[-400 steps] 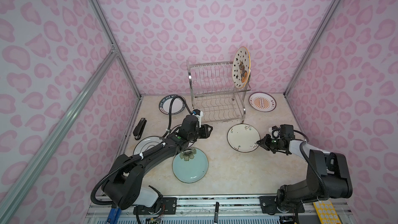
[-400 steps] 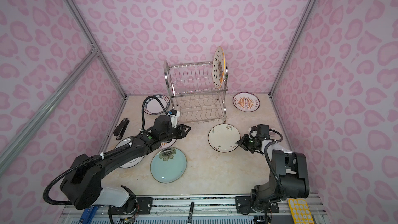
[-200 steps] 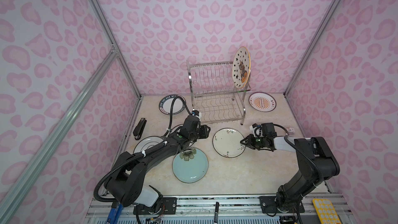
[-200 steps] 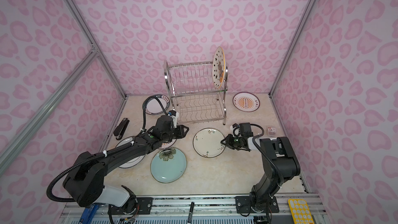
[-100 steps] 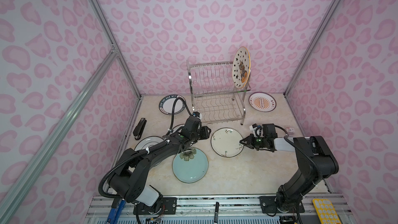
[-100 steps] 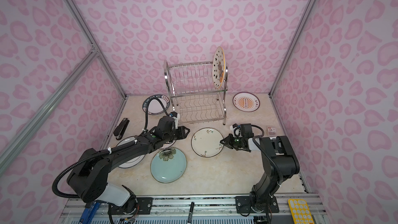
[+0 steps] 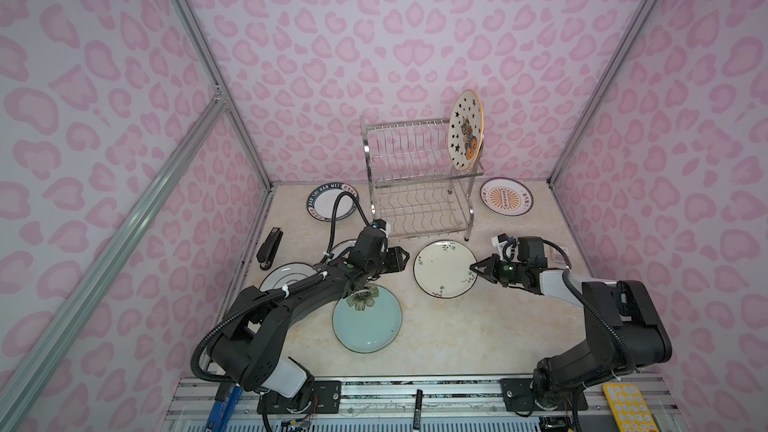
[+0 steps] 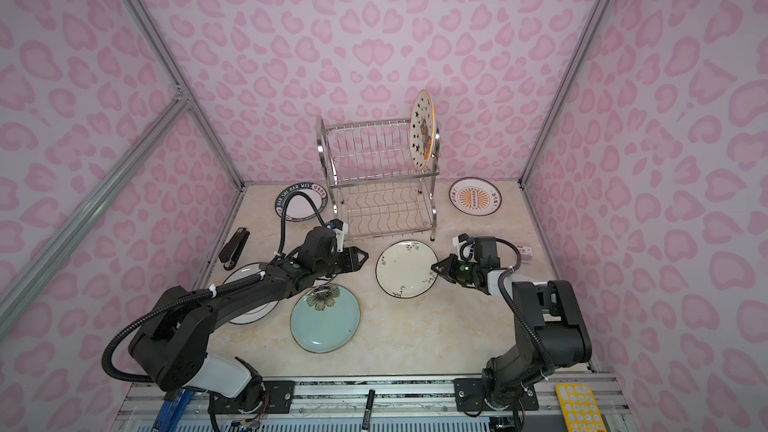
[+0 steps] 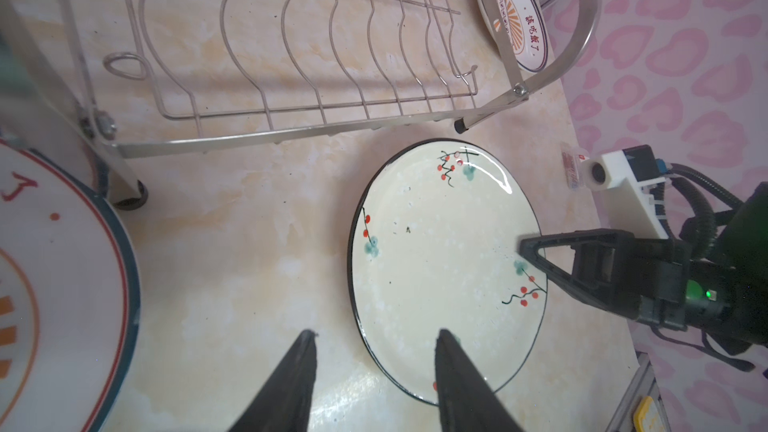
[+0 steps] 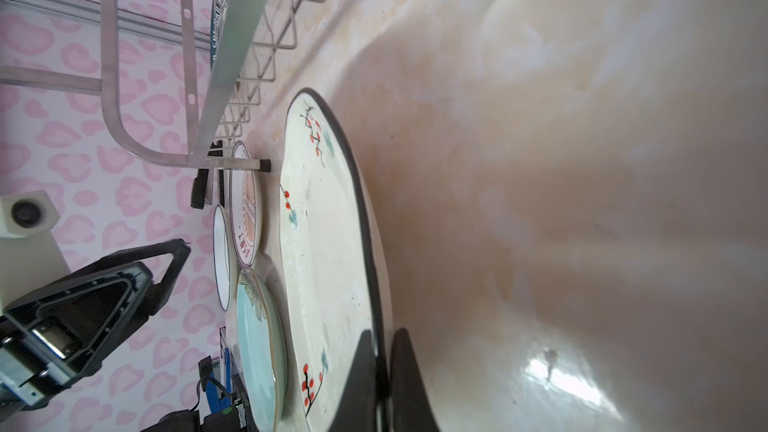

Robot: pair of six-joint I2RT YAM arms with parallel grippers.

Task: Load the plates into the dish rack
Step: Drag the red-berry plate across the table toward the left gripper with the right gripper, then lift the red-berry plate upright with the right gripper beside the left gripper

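While the right gripper [image 7: 474, 268] was clenched on the right rim of the white floral plate [image 7: 440, 270], pinching it between both fingers, the plate was held above the table [image 7: 457, 338] just in front of the dish rack [image 7: 415, 201]. The left gripper [image 7: 402, 260] hovered at the plate's opposite edge, jaws apart, grasping nothing. A star-and-cat plate [image 7: 465, 130] stood upright at the right end of the rack's upper tier. A teal plate [image 7: 368, 320] lay flat nearby.
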